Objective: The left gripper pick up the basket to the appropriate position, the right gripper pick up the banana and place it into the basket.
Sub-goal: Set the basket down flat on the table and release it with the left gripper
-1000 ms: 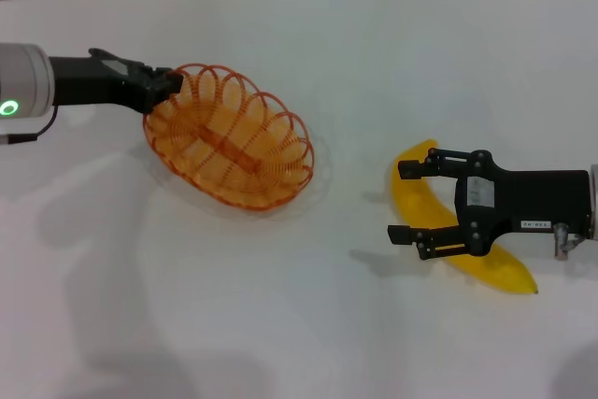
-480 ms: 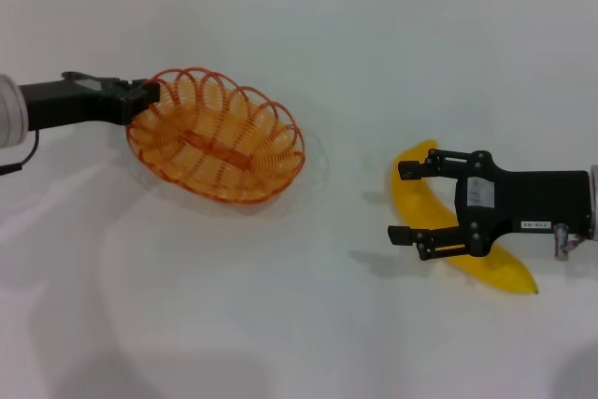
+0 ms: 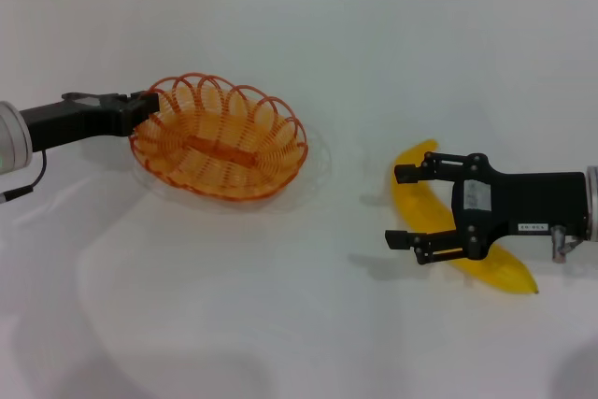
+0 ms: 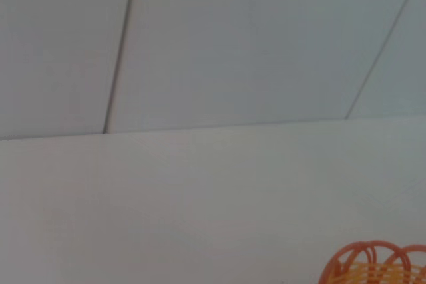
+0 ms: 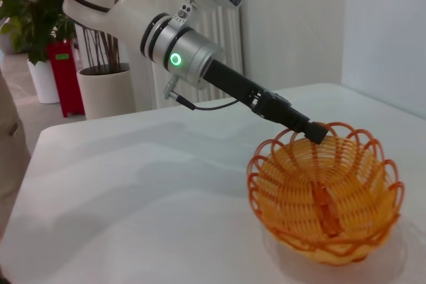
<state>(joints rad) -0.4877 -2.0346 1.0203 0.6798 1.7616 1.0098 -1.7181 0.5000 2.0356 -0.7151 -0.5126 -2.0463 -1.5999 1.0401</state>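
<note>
The orange wire basket (image 3: 220, 149) sits level and low at the table's left-middle. My left gripper (image 3: 148, 106) is shut on the rim at the basket's left end. The right wrist view shows the same grip (image 5: 313, 131) on the basket (image 5: 329, 197). A piece of the basket's rim (image 4: 373, 267) shows in the left wrist view. The yellow banana (image 3: 416, 198) lies on the table at the right. My right gripper (image 3: 394, 206) is open, low over the banana's middle, both fingers reaching across above it.
The white table (image 3: 299, 324) spreads between the basket and the banana. A panelled wall runs along the far edge. In the right wrist view, potted plants (image 5: 106, 88) and a red stand (image 5: 66, 74) are on the floor beyond the table.
The basket was tilted up; it has levelled out and come down a little. The left arm has drawn back to the left and lowered. The right gripper has barely moved.
</note>
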